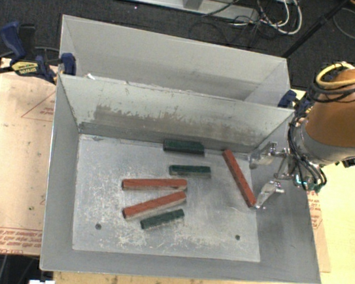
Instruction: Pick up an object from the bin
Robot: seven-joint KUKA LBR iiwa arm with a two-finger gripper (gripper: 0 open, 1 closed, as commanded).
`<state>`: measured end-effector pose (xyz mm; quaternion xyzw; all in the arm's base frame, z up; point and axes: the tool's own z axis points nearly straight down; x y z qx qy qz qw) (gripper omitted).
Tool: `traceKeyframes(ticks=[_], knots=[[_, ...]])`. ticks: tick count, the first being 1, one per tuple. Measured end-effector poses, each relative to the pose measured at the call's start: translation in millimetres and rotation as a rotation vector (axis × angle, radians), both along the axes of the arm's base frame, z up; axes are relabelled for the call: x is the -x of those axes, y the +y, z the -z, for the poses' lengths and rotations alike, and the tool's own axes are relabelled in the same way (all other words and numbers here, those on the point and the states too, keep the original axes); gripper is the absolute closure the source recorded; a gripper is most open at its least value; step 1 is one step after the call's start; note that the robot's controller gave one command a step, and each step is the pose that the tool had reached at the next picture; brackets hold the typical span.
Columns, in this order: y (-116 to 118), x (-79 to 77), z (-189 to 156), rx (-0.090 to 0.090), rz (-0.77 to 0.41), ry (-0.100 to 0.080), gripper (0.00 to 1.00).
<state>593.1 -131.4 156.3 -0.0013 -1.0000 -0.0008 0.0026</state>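
As three red bars (154, 185), three green bars (189, 171) lie, the tool (264, 177) seems spread, empty.

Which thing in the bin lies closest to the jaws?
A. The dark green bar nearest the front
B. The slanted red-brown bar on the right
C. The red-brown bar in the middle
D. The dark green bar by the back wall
B: the slanted red-brown bar lies right beside the jaws, while the other bars all lie further to the left.
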Motion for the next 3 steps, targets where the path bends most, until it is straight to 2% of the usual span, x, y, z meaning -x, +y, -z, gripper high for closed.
traceKeyframes(ticks=[1, 2, 3], knots=[[0, -2.0, -4, 0.001, -0.002, -0.007, 0.0], [-22, -4.1, 68, 0.001, 0.178, -0.005, 1.0], [-21, -4.2, 68, 0.001, 0.178, -0.005, 1.0]])
